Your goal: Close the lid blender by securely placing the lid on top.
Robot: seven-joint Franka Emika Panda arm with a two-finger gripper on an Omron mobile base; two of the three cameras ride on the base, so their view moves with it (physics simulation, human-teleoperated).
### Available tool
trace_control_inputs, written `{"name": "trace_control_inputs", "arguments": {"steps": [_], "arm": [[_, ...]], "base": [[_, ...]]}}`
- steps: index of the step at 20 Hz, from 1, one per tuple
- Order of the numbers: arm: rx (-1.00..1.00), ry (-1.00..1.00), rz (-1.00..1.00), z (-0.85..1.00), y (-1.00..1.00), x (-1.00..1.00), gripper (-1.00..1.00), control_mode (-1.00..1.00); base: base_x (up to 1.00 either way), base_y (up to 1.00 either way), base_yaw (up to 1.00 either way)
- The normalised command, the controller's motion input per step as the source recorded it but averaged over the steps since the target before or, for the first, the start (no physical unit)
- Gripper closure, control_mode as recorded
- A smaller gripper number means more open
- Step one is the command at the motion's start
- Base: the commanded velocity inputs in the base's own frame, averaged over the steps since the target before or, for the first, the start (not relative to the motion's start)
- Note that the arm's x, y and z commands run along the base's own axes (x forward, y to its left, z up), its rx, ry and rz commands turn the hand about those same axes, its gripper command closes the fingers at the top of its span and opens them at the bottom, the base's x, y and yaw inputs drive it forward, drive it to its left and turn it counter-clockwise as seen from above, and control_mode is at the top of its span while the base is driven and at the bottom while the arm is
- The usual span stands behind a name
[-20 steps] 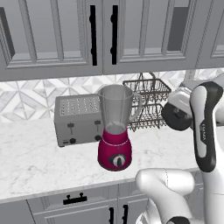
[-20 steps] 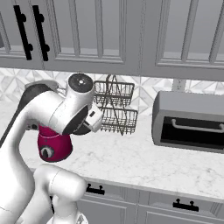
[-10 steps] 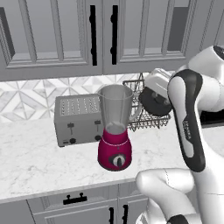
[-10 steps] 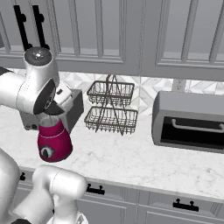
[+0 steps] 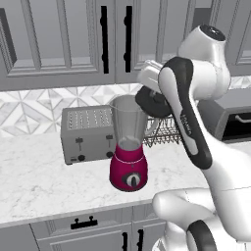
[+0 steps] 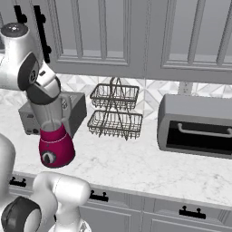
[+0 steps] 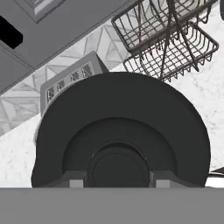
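The lid [image 7: 120, 144] is clamped by its centre knob in the gripper [image 7: 117, 179] and is carried tilted just at 2 o'clock of the blender [image 5: 129, 147] jar's rim, which stands in front of the toaster [image 5: 87, 133]. If it is released at this tilt or off-centre, it may be seated crooked, or slip toward the wire rack [image 6: 115, 112].

The round black disc-shaped lid [image 7: 120, 140] shows behind the claw's fingertips and covers the clear grey blender jar's rim [image 5: 128, 99] beneath the claw.
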Motion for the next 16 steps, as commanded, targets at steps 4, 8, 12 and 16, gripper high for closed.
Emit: {"name": "trace_control_inputs", "arguments": {"steps": [4,8,12,16], "arm": [[-0.11,0.11,-0.05,0.0,0.36,0.46,1.0,-1.0],[-0.04,0.14,0.0,0.0,0.07,0.44,1.0,-1.0],[0.0,0.17,-0.01,0.01,0.0,0.25,1.0,-1.0],[0.0,0.08,-0.04,0.0,0.0,0.12,1.0,-1.0]], "base": [[0.0,0.0,0.0],[0.0,0.0,0.0],[0.0,0.0,0.0],[0.0,0.0,0.0]]}}
